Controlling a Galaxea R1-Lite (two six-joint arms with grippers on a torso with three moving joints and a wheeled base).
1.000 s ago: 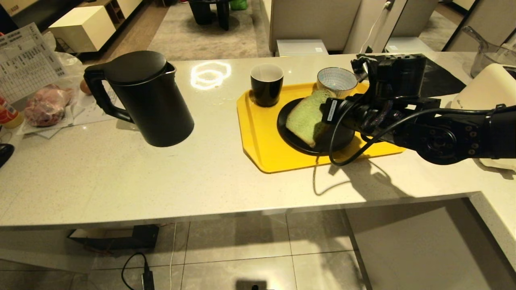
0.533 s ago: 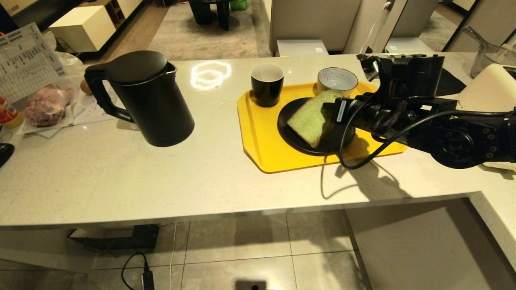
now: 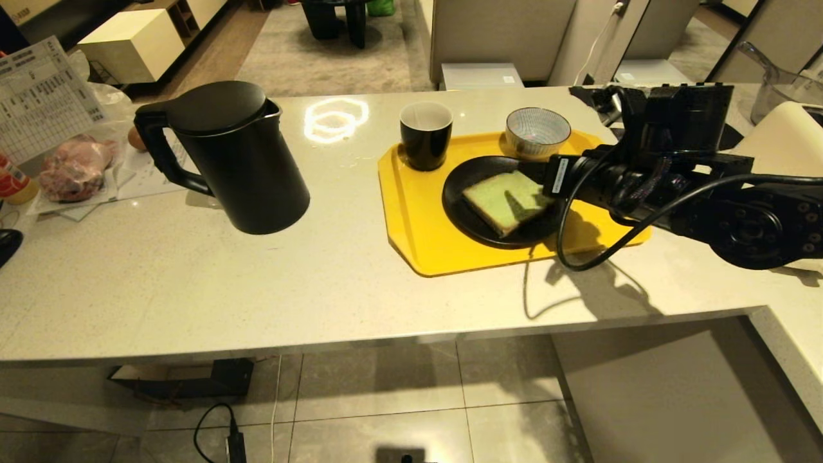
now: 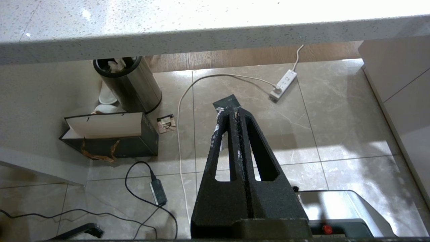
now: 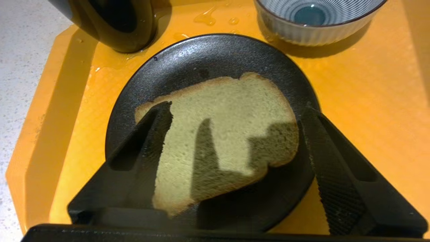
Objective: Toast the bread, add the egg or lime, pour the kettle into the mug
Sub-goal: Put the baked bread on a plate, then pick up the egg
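bread (image 5: 228, 134) flat on black plate (image 5: 201, 60), between spread right end effector (image 5: 235, 114) fingers

Pale speckled counter (image 3: 193, 283), black kettle (image 3: 238, 161), yellow tray (image 3: 411, 218), egg (image 3: 135, 138), papers (image 3: 45, 96) at left

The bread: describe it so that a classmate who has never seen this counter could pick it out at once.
Find the yellow tray on the pale counter. On it sits a black plate, beside a mug and a striped bowl. The bread lies flat there: the only pale green, tan-crusted thing.
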